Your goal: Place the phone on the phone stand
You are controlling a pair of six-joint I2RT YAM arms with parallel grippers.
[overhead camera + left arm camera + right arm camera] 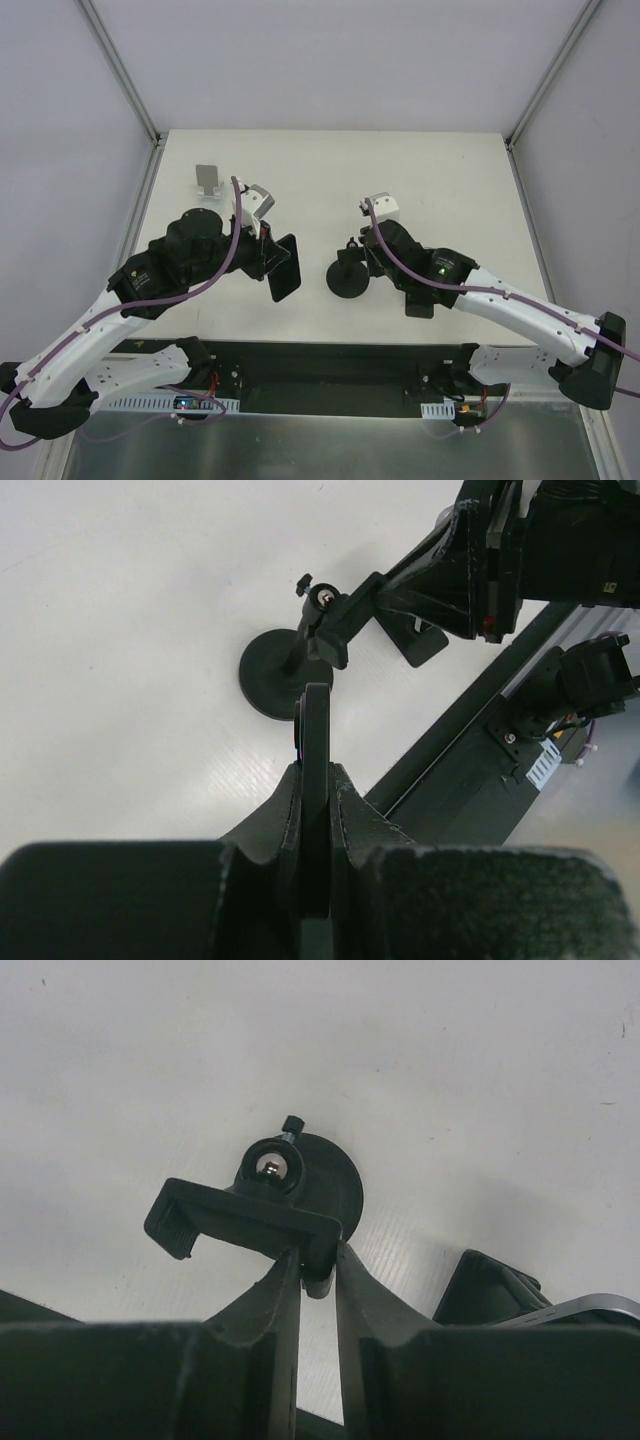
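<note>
My left pincer [316,780] is clamped on the phone [315,725], held edge-on. My right pincer [318,1265] grips the stand [338,1182] by its clamp. The stand is held off the surface [450,180], near the phone.

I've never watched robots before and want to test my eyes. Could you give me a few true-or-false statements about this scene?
1. The left pincer holds the phone. True.
2. The phone already sits in the phone stand. False: it is in the left pincer, apart from the stand.
3. The right pincer grips the stand's clamp holder. True.
4. The small silver stand sits beside the right arm. False: it stands at the far left, beyond the left arm.
</note>
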